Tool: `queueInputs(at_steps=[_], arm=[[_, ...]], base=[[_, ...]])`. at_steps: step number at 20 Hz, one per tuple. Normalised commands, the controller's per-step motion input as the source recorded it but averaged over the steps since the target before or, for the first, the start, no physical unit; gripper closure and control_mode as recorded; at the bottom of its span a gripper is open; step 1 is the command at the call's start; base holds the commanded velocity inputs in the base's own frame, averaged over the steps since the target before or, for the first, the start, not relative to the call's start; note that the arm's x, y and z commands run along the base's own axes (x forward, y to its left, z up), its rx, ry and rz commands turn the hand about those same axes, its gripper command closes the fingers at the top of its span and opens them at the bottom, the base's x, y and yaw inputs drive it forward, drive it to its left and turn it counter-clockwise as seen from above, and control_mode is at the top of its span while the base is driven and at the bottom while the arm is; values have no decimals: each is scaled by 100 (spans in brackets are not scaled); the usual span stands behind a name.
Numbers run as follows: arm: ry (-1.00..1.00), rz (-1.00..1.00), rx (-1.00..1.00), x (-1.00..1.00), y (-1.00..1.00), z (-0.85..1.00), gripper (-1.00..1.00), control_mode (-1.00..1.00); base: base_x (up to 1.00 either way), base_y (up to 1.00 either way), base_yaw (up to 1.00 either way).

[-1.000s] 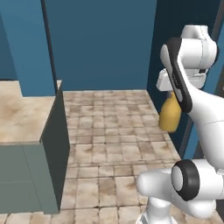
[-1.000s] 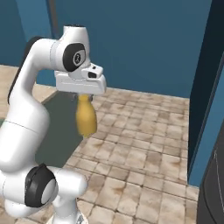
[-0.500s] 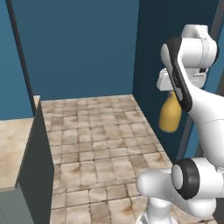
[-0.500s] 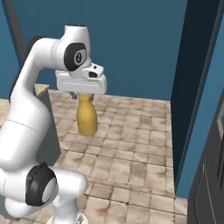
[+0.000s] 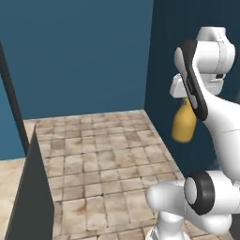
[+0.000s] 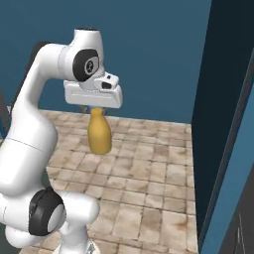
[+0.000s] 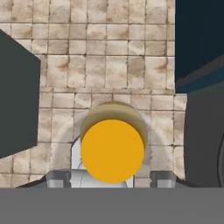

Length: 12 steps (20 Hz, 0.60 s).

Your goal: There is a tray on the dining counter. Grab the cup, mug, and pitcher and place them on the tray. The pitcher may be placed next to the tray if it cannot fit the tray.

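The amber pitcher hangs upright in the air over the tiled floor, held by its neck under the white hand. My gripper is shut on it, and its rounded body dangles below the fingers. In the hand view the pitcher appears from above as an orange disc between the two finger tips. A corner of the dining counter, beige on top with a dark grey-green side, lies at the lower left of the left base view. The tray, cup and mug are out of view.
Beige stone floor tiles stretch ahead to a blue wall. A dark blue panel stands close on the right. A dark block fills the left of the hand view.
The whole scene has slid left in both base views, so the base has moved. The counter has nearly left the left base view. The arm holds the pitcher as before.
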Motion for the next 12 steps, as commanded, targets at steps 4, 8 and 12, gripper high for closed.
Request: queueInputs(at_steps=[4,8,12], arm=[[0,0,0,0,0,0,100,100],[0,0,0,0,0,0,100,100],[0,0,0,0,0,0,100,100]], base=[[100,2,1],[100,0,1],[100,0,3]])
